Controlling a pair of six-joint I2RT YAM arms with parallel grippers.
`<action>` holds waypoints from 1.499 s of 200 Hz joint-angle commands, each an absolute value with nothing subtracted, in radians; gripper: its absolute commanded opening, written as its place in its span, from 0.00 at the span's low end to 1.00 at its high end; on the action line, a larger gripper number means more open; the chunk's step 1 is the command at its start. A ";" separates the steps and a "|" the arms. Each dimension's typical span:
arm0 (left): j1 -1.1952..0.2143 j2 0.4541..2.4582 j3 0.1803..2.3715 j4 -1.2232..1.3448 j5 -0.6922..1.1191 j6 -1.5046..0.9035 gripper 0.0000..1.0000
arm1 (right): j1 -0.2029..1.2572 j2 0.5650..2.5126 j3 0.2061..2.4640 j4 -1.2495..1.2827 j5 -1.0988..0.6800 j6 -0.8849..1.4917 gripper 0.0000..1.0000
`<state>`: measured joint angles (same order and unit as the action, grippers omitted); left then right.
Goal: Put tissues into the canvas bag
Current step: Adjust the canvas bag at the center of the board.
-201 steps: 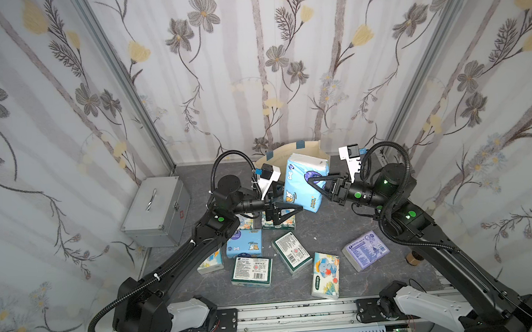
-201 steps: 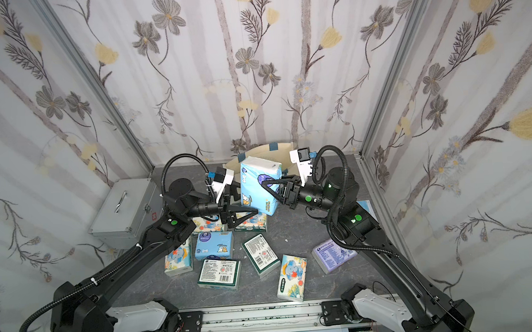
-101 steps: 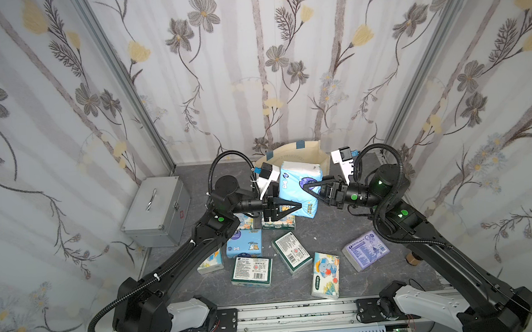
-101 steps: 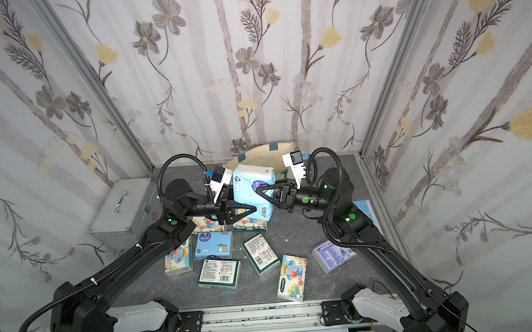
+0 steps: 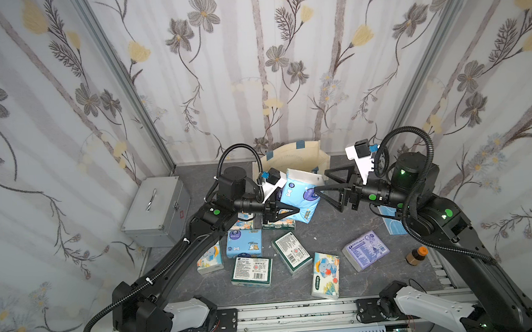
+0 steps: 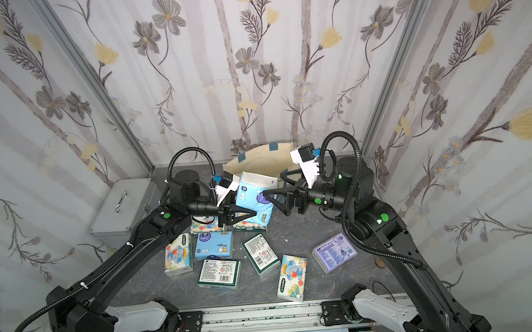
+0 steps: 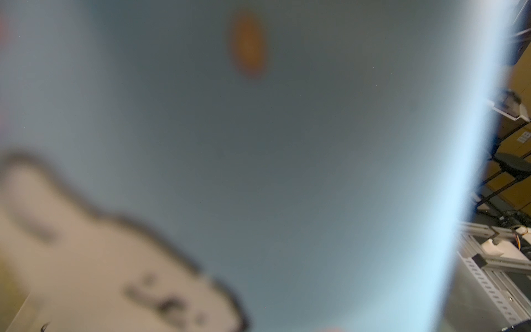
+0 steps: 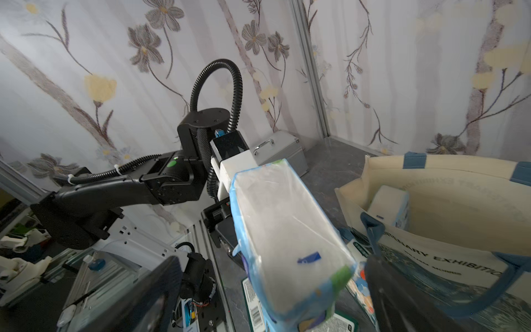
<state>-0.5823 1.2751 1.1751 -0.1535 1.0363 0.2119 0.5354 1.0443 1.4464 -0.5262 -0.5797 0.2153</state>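
right wrist, pack (image 8: 284, 230) beside bag (image 8: 459, 189), case (image 8: 284, 155) beyond

We see a light-blue tissue pack (image 5: 301, 192), a lavender pack (image 5: 365, 250), a cream, blue-strapped canvas bag (image 5: 293, 160), and a grey marbled desk (image 5: 327, 233).

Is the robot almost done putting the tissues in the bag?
Not nearly. One tissue pack sits inside the canvas bag. The left gripper holds a light blue pack up by the bag; the right gripper is open. At least six packs lie on the table.
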 commanded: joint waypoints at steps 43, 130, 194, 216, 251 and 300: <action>-0.708 1.340 1.277 -0.718 0.842 0.725 0.41 | 0.672 1.197 1.633 -1.048 -0.472 -0.103 0.99; -0.748 1.345 1.276 -0.710 0.878 0.720 0.42 | 0.724 1.192 1.465 -1.059 -0.517 -0.147 0.99; -0.749 1.349 1.281 -0.723 0.872 0.725 0.43 | 0.749 1.195 1.452 -1.000 -0.555 -0.149 0.71; -0.749 1.348 1.282 -0.723 0.874 0.725 0.43 | 0.749 1.200 1.452 -1.000 -0.568 -0.149 0.53; -0.733 1.330 1.279 -0.614 0.817 0.597 0.77 | 0.747 1.192 1.450 -0.973 -0.464 -0.109 0.41; -0.480 1.219 1.135 -0.071 0.417 0.072 0.85 | 0.598 1.292 1.626 -0.945 -0.200 0.035 0.40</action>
